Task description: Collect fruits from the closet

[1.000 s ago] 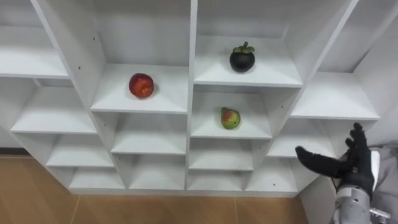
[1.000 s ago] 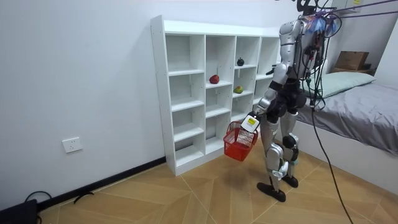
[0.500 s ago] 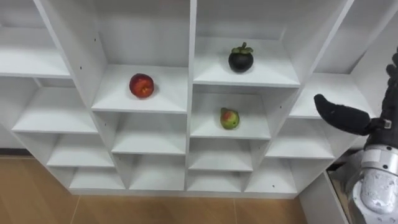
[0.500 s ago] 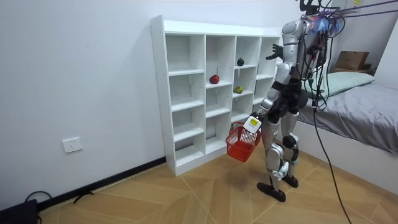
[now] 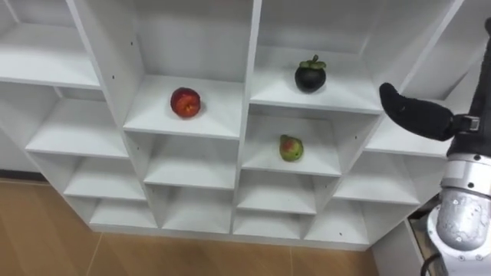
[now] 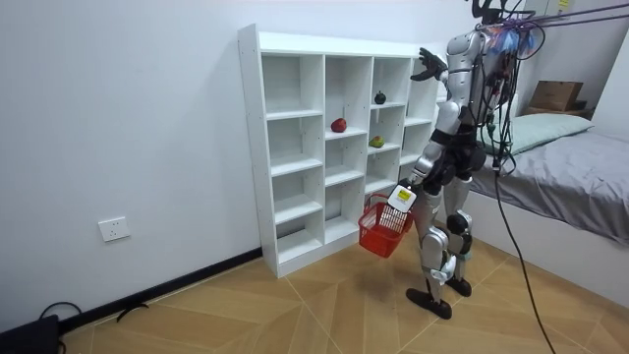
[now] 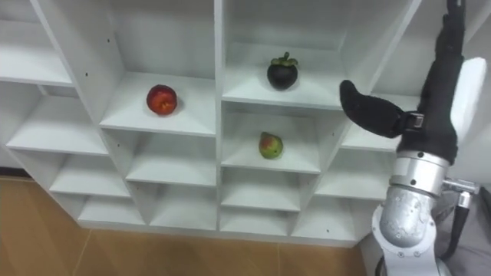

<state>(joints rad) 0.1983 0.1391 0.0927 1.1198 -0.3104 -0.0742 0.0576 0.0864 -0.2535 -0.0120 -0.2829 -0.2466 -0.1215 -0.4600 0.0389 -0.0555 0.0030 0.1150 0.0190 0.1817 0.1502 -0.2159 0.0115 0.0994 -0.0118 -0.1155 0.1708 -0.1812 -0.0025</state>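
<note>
Sitting alone on a shelf of the white closet (image 5: pixel 65 126), just left of a tall upright, is a red apple (image 5: pixel 185 102), round and glossy with a paler orange patch on its skin. In the next column to the right, one shelf lower, a small pear (image 5: pixel 290 148) stands upright, green with a red blush down one side. On the shelf directly above the pear rests a mangosteen (image 5: pixel 310 76), dark purple, almost black, capped by a green leafy stem. All three fruits lie well apart from each other and from both hands. Further right, the right hand (image 7: pixel 437 107) is held up in front of the closet's outer column, its fingers (image 7: pixel 453 27) straight and pointing upward and the thumb spread wide toward the mangosteen's shelf, holding nothing. In the room view the robot stands upright facing the closet's right end, with a bed (image 6: pixel 580 187) behind it. A red wire basket (image 6: pixel 381 228) hangs low from the left hand (image 6: pixel 402 197) beside its thigh. That hand is closed on the handle.
</note>
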